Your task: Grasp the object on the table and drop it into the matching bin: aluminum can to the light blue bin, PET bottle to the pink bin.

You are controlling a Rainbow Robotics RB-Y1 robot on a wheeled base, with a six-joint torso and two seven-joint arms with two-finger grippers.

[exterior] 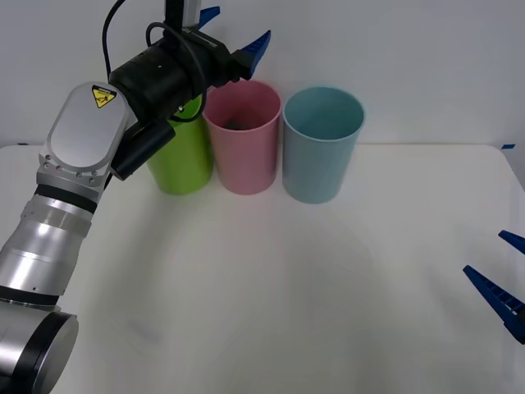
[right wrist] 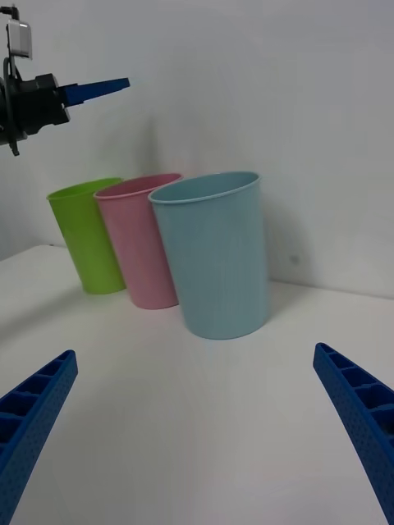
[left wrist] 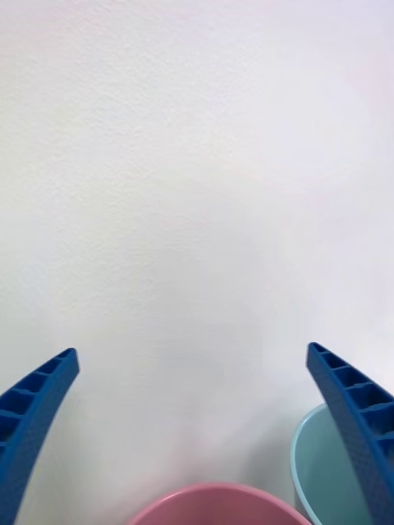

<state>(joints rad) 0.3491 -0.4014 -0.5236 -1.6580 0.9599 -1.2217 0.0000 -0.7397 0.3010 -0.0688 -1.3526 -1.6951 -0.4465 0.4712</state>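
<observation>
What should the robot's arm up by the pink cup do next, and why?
Probably lift the left gripper back and away from the bins. It hangs open above the pink bin, holding nothing, and something dark lies inside that bin, so the drop looks done. The right gripper waits open at the table edge.

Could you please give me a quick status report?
Left gripper open above tall pink plastic bin. Dark object inside it. Right gripper open, well above white table.

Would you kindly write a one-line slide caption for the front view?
Left gripper open above the pink bin, a dark object inside it.
</observation>
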